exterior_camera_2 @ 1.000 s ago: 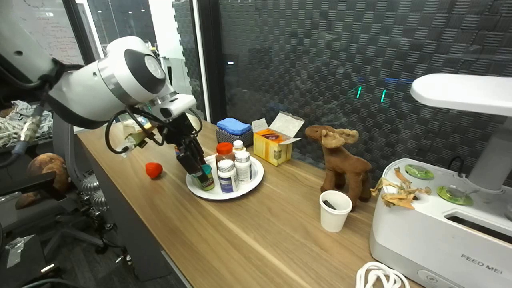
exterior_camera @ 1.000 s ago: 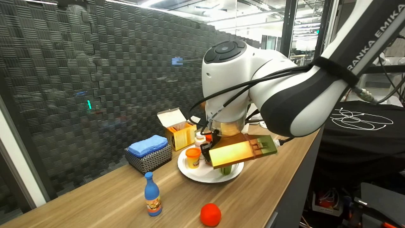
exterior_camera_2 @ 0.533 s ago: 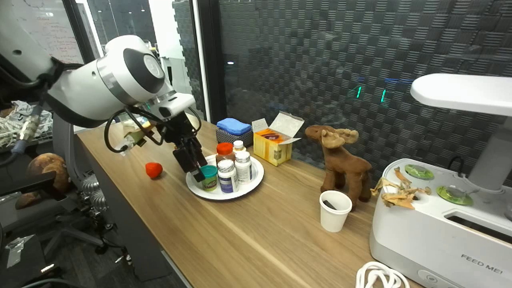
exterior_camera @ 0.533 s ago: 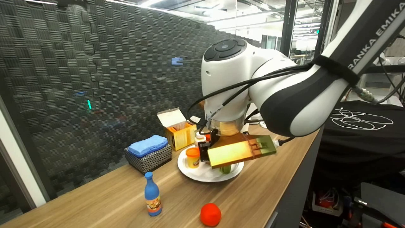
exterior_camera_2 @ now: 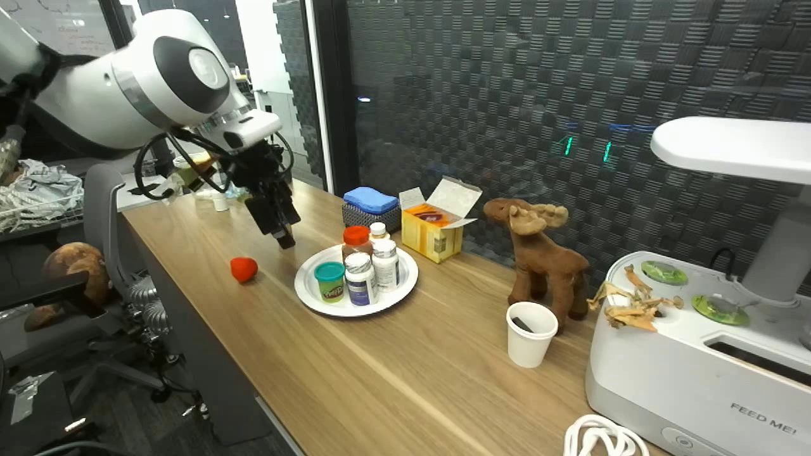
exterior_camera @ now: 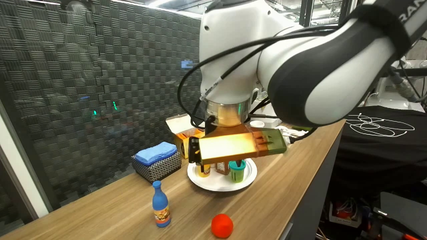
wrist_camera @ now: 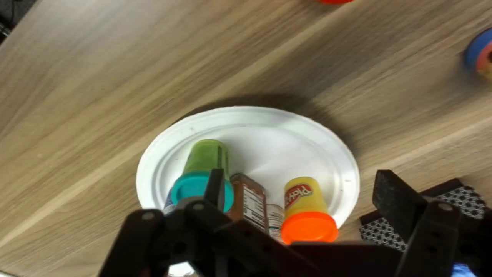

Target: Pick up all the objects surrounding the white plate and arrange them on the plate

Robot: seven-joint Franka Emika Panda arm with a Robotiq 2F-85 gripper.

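Above the white plate [exterior_camera: 218, 185] my gripper [wrist_camera: 302, 180] hangs open, its fingers wide apart and holding nothing. In the wrist view one finger overlaps the lid of the green tub with a teal lid [exterior_camera_2: 329, 282], but an exterior view shows the gripper [exterior_camera_2: 285, 240] clear of it. That tub stands on the plate with a red-capped jar [exterior_camera_2: 356, 238], white pill bottles [exterior_camera_2: 360, 282] and a yellow tub with an orange lid [wrist_camera: 305, 196]. On the table off the plate stand a blue bottle [exterior_camera: 161, 208] and a red round piece [exterior_camera: 222, 226].
Behind the plate are a patterned box [exterior_camera_2: 355, 216] with a blue cloth [exterior_camera_2: 370, 199] and an opened yellow box [exterior_camera_2: 431, 237]. A brown plush moose [exterior_camera_2: 548, 266], a white cup [exterior_camera_2: 530, 342] and a white appliance [exterior_camera_2: 665, 373] stand farther along the table.
My gripper has opened, let go of the green tub, and risen away from it toward the blue bottle's side. The tub, slightly tilted before, now stands upright on the plate.
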